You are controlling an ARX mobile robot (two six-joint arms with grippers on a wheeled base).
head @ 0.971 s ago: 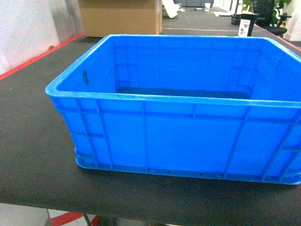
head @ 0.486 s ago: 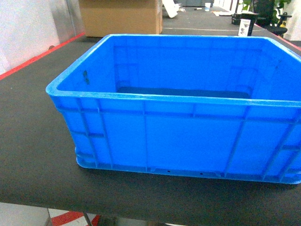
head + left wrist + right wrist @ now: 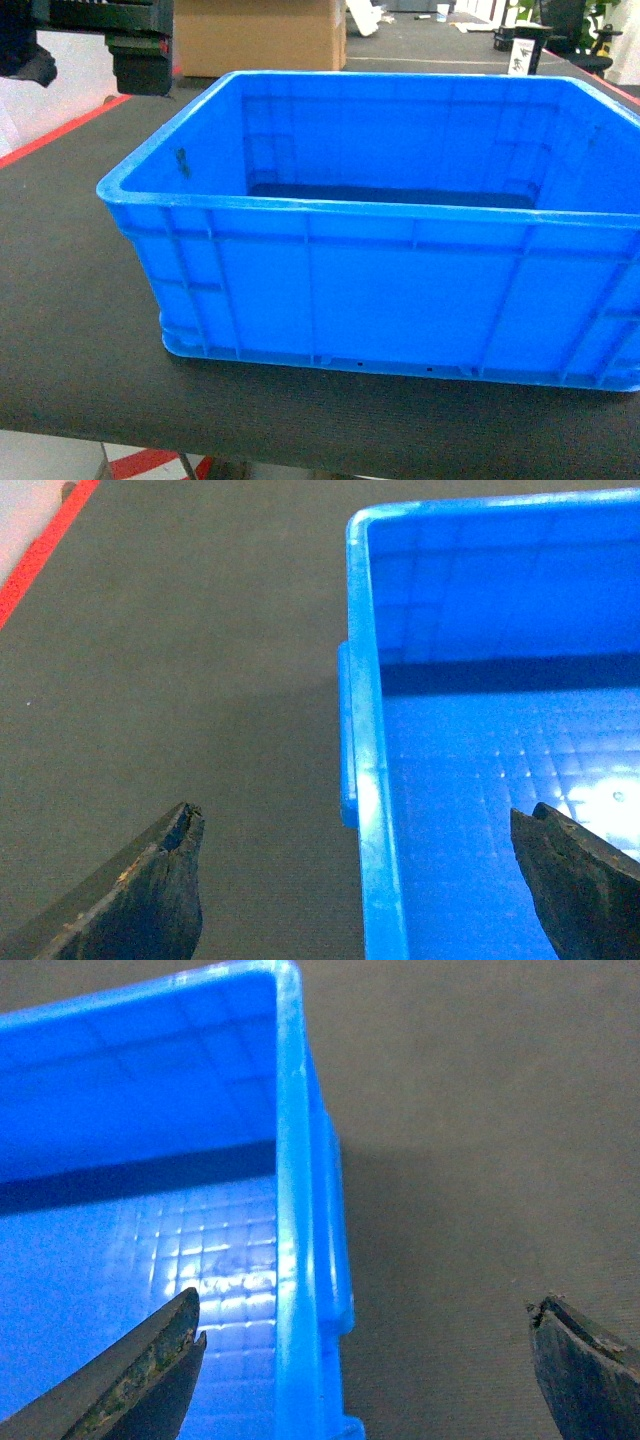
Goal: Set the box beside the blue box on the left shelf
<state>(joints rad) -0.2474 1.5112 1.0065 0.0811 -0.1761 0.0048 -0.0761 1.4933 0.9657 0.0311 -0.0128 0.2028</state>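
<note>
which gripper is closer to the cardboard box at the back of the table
Left. The left gripper hangs beside the cardboard box in the head view. The right gripper straddles the blue crate's right wall, away from it.

Bright blue ribbed plastic crate (image 3: 400,290), floor embossed with a square grid, small dark smudge on the inner left wall; dark charcoal finely woven table mat (image 3: 180,660), edged by a red stripe (image 3: 40,555); tan cardboard carton (image 3: 258,36); black worn gripper fingers (image 3: 150,900).
</note>
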